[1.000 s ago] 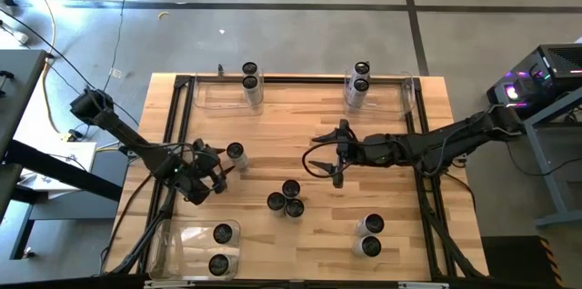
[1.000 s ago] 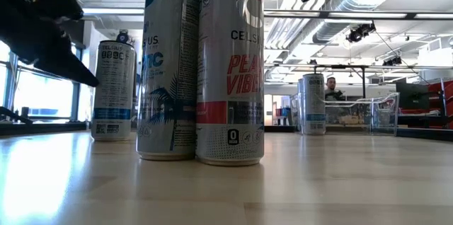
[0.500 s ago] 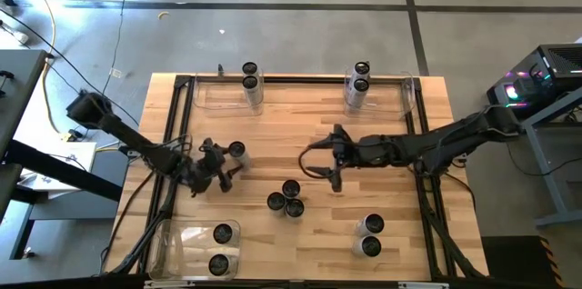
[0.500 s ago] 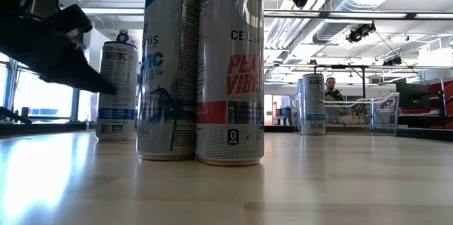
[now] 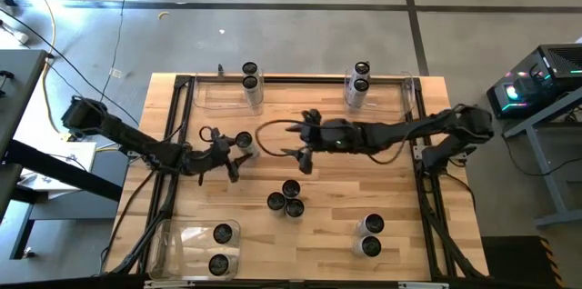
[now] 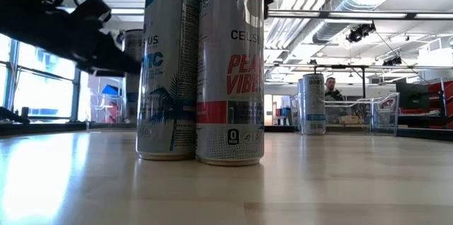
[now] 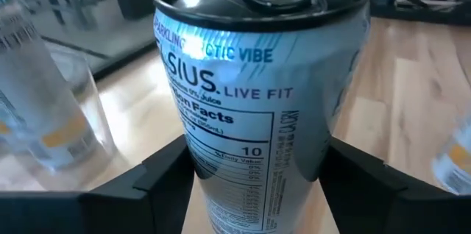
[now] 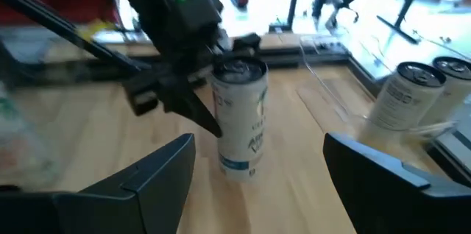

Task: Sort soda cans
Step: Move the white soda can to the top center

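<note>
Between the left gripper's dark fingers, which are closed on its sides and grip it, one upright soda can is seen. It is judged light, rigid, thin-walled, smooth and slippery; mid-body is the advised hold. The right gripper, open and empty, hovers just beyond it.

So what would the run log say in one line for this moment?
left gripper: holding upright silver-grey soda can, left-centre | right gripper: open, hovering mid-table
</note>
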Controlling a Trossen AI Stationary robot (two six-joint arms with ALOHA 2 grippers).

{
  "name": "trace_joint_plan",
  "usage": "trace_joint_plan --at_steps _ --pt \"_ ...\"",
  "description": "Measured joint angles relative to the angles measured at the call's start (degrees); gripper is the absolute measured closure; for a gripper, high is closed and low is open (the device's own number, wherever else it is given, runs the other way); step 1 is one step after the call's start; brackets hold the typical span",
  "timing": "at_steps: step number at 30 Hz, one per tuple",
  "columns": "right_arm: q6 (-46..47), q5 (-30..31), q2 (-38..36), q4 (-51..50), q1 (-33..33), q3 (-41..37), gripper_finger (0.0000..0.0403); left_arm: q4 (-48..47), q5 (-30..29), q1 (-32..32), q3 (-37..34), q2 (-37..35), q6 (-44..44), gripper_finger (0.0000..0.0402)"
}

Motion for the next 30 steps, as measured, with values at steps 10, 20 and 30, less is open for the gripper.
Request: trace_joint_plan --at_steps 10,20,30 --pt "1.0 0.9 5.5 -15.7 -4.6 8.7 0.0107 8.5 7.2 6.2 9.4 17.0 7.8 0.0164" --pt "-0.2 2.2 -7.0 -18.2 -5.9 -3.3 0.0107 8.7 16.4 13.5 25.8 34.8 10.9 0.0165" --pt "3.9 2.1 -22.3 -15.7 -5.3 -18.7 0.0107 8.6 34.6 19.4 41.4 48.6 15.8 0.0165"
